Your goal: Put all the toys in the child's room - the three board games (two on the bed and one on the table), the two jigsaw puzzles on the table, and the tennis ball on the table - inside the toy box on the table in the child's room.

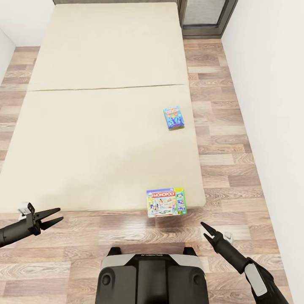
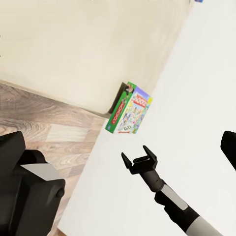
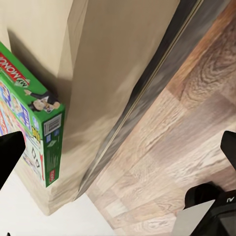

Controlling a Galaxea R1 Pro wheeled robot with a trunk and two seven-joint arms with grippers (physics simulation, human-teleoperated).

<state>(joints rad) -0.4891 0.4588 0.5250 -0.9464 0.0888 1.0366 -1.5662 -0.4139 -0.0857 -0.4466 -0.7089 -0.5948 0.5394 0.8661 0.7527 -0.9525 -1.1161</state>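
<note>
monopoly box [image 1: 165,202] overhanging bed [image 1: 97,139] edge, blue board game [image 1: 174,117] beyond

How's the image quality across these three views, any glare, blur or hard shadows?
Head view: flat, even light, no glare; the bed barely shades the floor, and both board games read sharply. Left wrist view: the wall washes out to plain white. Right wrist view: the close Monopoly box is slightly soft and casts a soft shadow on the mattress.

Wood-plank floor [image 1: 219,139] beside white walls [image 1: 270,105]; a grey-framed window [image 1: 204,17] at the far end.
</note>
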